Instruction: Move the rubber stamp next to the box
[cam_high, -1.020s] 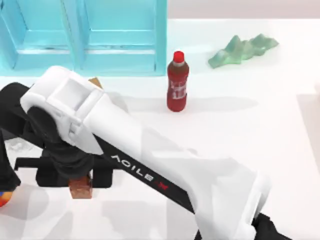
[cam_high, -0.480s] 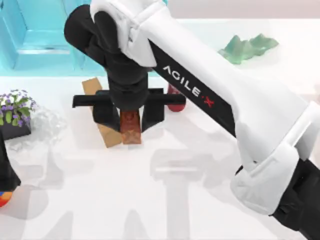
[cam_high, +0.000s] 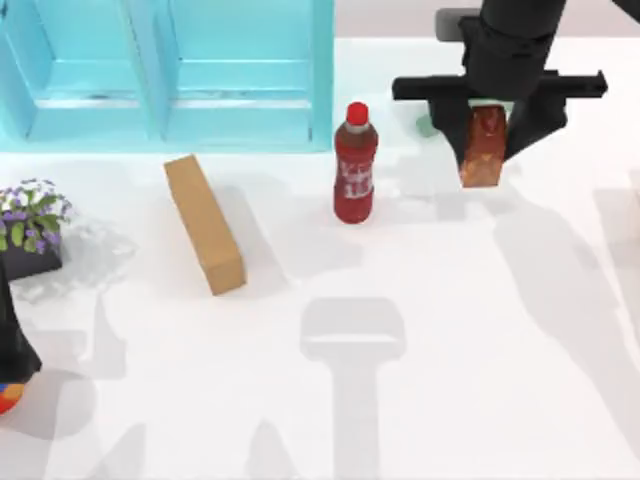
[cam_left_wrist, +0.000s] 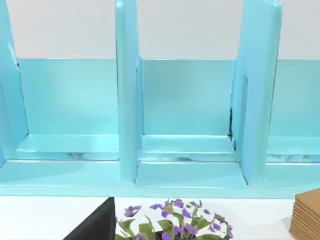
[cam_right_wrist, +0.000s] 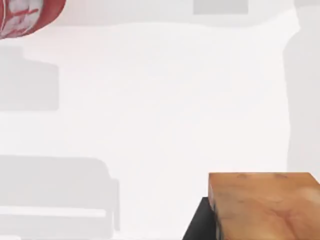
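The right gripper (cam_high: 487, 130) is now hanging at about one o'clock on the table, well away from where it was half a second ago, when it was holding the rubber stamp (cam_high: 484, 150) just beside the box (cam_high: 205, 224). A second ago it was low at about eight o'clock. So the arm is swinging the stamp across and away from the box, not setting it down there. The fingers are clamping the stamp between them, and it is showing reddish-brown below the black jaws. In the right wrist view the stamp (cam_right_wrist: 262, 205) is sitting close under the camera with bare table beneath it, which suggests it is being held clear of the surface.

For the task, this looks like a carry still under way: the stamp is now well apart from the box, with the bottle (cam_high: 355, 165) standing between them. The placement is not yet done.

The left gripper is parked near eight o'clock; whether its fingers are apart or together cannot be told.

Counting: one stamp, one box lying slantwise at about ten o'clock, one bottle, one turquoise shelf unit (cam_high: 165, 75) along the eleven o'clock edge, and one pot of purple flowers (cam_high: 30, 215) at nine o'clock.
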